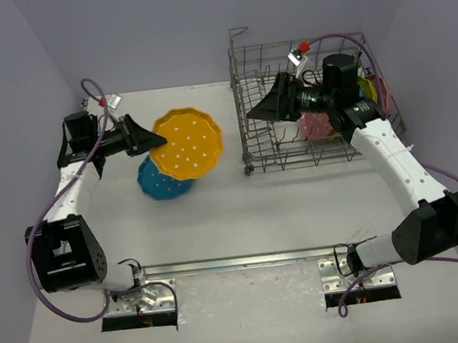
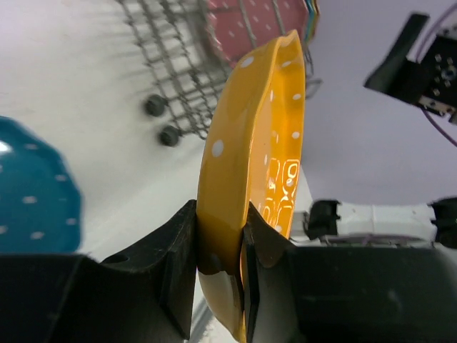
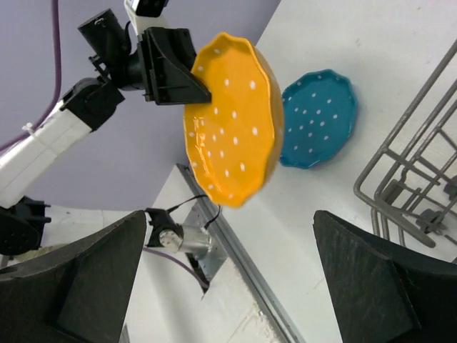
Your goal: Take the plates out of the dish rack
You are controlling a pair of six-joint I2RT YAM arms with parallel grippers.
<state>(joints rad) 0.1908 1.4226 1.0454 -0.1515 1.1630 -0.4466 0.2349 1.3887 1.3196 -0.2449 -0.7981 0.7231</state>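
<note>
An orange-yellow plate (image 1: 186, 146) with white dots hangs tilted above the table, its rim pinched by my left gripper (image 1: 149, 141). In the left wrist view both jaws press on the plate's edge (image 2: 257, 143). Below it a teal-blue plate (image 1: 162, 183) lies flat on the table. The grey wire dish rack (image 1: 293, 156) stands at the back right, with a pink plate (image 1: 316, 124) and a yellow-green plate (image 1: 366, 88) upright inside. My right gripper (image 1: 251, 113) hovers at the rack's left end, open and empty, facing the orange plate (image 3: 232, 128).
A metal rail (image 1: 239, 262) runs along the near edge between the two arm bases. Purple walls close in the table on three sides. The right arm's forearm reaches over the rack's front right corner.
</note>
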